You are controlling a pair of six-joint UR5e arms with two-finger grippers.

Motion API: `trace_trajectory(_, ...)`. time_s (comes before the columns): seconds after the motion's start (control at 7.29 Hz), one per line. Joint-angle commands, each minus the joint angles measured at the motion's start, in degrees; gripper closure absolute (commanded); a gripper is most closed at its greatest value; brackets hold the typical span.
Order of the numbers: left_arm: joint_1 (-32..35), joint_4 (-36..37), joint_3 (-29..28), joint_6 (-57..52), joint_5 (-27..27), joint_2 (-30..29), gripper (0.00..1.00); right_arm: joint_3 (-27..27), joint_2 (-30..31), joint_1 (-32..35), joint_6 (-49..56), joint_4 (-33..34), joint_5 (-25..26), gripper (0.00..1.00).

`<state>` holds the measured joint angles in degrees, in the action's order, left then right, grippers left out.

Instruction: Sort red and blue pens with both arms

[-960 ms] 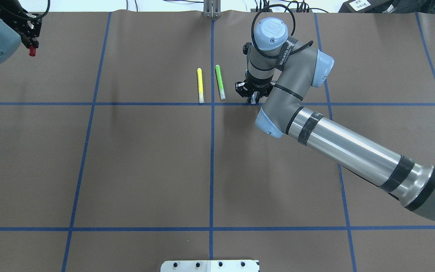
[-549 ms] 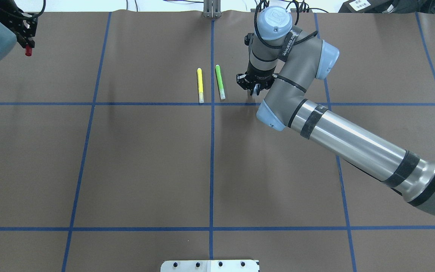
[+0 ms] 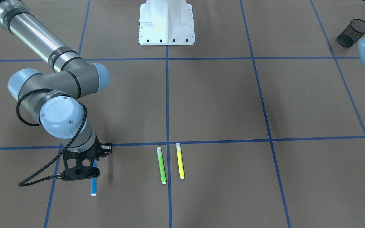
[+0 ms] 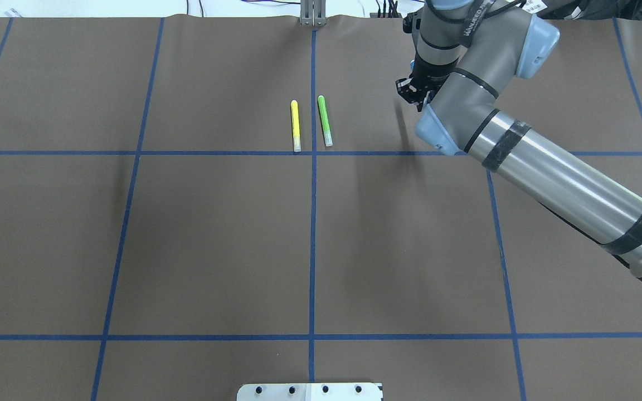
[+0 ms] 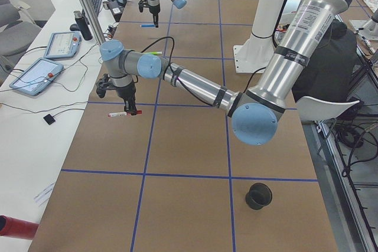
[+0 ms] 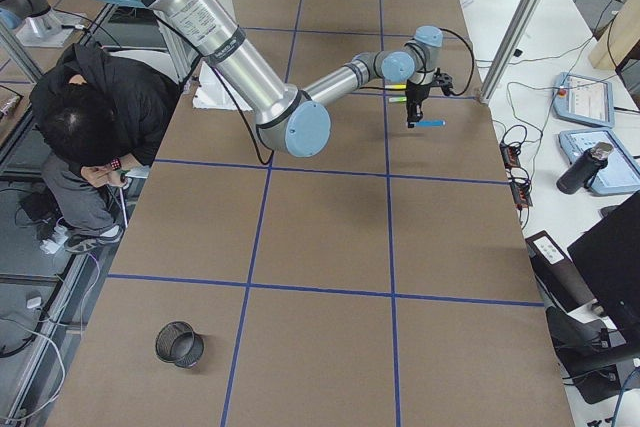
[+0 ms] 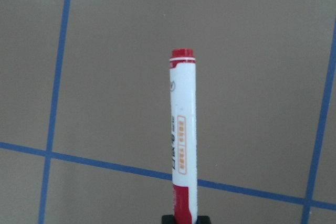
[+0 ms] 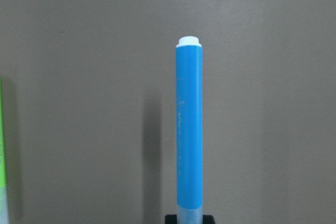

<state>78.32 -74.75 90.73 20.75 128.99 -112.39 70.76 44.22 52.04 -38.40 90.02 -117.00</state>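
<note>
Right now each gripper has a pen. The right gripper [image 3: 84,172] pinches the blue pen [image 3: 93,187] by its pale cap end. In the right wrist view the cap sits between the two dark fingertips [image 8: 169,219], and the blue barrel runs straight out from them to a small white plug. The pen is held level and off the mat [image 4: 215,239], with its shadow falling beside it. It hangs on the robot's right of the green marker [image 4: 325,121], well apart from it, in the far row of squares. The right arm [image 4: 549,172] reaches across the table to that spot.

The left gripper [image 5: 126,105] is pressed onto the red cap of the red pen [image 5: 124,114]. The pen's white barrel, printed in orange, sticks out level to a red end. It hangs above the mat at the table's left end, over a blue tape line [image 7: 126,169]. In the overhead view this gripper is almost wholly past the left edge.

Green marker and yellow marker [image 4: 295,126] lie on the mat side by side — parallel, not touching — one on each side of the middle tape line and just on the far side of a cross line. A black mesh cup [image 3: 347,37] stands on the robot's left, near its base side. Another cup [image 6: 180,344] stands toward the right end.
</note>
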Motion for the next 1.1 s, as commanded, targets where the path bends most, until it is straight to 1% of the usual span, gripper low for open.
trace_trajectory(0.0, 4.7, 1.3, 5.4, -7.5, -1.1, 9.5, 1.0, 4.0, 4.9, 6.2, 13.4, 5.0, 0.1, 1.0)
trace_trajectory(0.14, 6.0, 1.3, 7.9, -9.1, -1.9, 15.0, 1.0, 4.7, 5.5, 9.2, 19.8, 8.4, 0.8, 1.0)
trace_trajectory(0.27, 7.6, 1.3, 10.2, -9.9, -2.2, 19.2, 1.0, 6.8, 7.7, 10.8, 25.9, 10.1, 3.2, 1.0)
trace_trajectory(0.41, 8.4, 1.4, 13.5, -12.6, -3.8, 24.7, 1.0, 7.5, 9.9, 13.1, 31.0, 10.2, 4.7, 1.0)
trace_trajectory(0.55, 9.6, 2.8, 15.0, -13.7, -3.8, 29.1, 1.0, 7.3, 11.6, 16.0, 37.5, 10.3, 4.8, 1.0)
trace_trajectory(0.69, 11.5, 5.8, 15.0, -15.4, -3.8, 31.7, 1.0, 7.5, 13.1, 18.4, 41.3, 10.3, 4.7, 1.0)
trace_trajectory(0.82, 14.2, 7.2, 15.0, -18.1, -3.6, 35.5, 1.0, 8.5, 15.0, 21.1, 45.3, 10.4, 4.6, 1.0)
trace_trajectory(0.96, 16.4, 9.8, 15.4, -18.3, -2.3, 38.6, 1.0, 8.7, 16.5, 22.9, 49.7, 11.9, 4.1, 1.0)
